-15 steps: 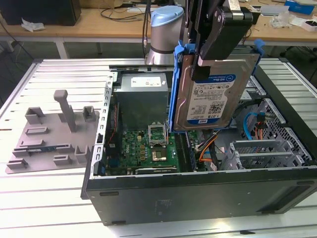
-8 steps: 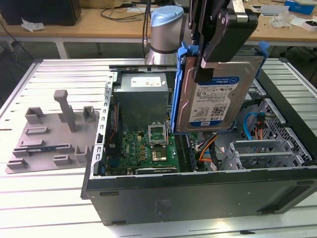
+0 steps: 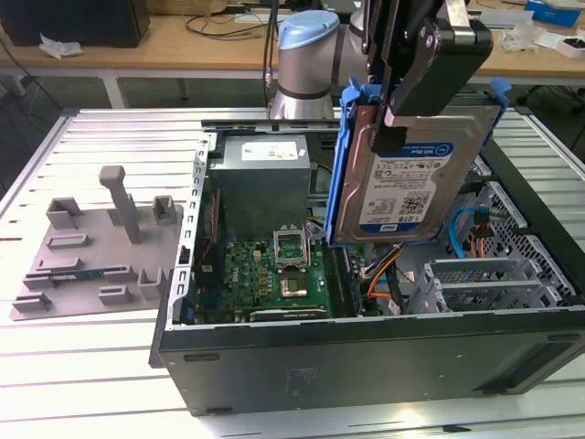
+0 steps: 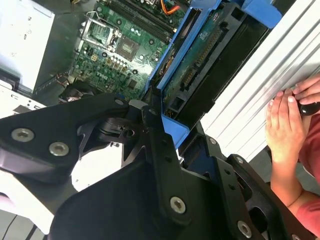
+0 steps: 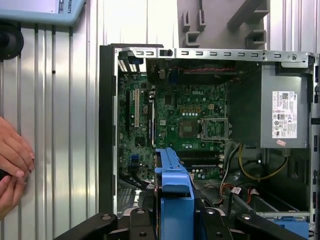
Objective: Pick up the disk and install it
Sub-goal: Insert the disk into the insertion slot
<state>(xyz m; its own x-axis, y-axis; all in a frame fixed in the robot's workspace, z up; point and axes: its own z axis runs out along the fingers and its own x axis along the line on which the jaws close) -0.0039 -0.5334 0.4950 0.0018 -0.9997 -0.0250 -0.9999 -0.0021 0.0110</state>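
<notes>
Desk (image 3: 91,366): slatted metal top carrying the case and a grey fixture plate (image 3: 91,247).
Computer case (image 3: 366,366): lying on its side, open face upward, motherboard (image 3: 274,270) and power-supply box (image 3: 265,178) exposed.
Arm (image 3: 306,64): base behind the case, wrist carried over the open bay, tool pointing down.
Disk (image 3: 411,183): in the air above the case interior, stood on edge, label toward the exterior view, blue carrier frame around it.
Disk, handling: judged stiff, dense and shock-sensitive, with smooth faces; best held across its flat faces near an edge, clear of the connector end.
Tool (image 3: 395,119): clamped on the disk's upper edge.
Hands (image 4: 285,120): a person's, resting on the desk beside the case.
</notes>
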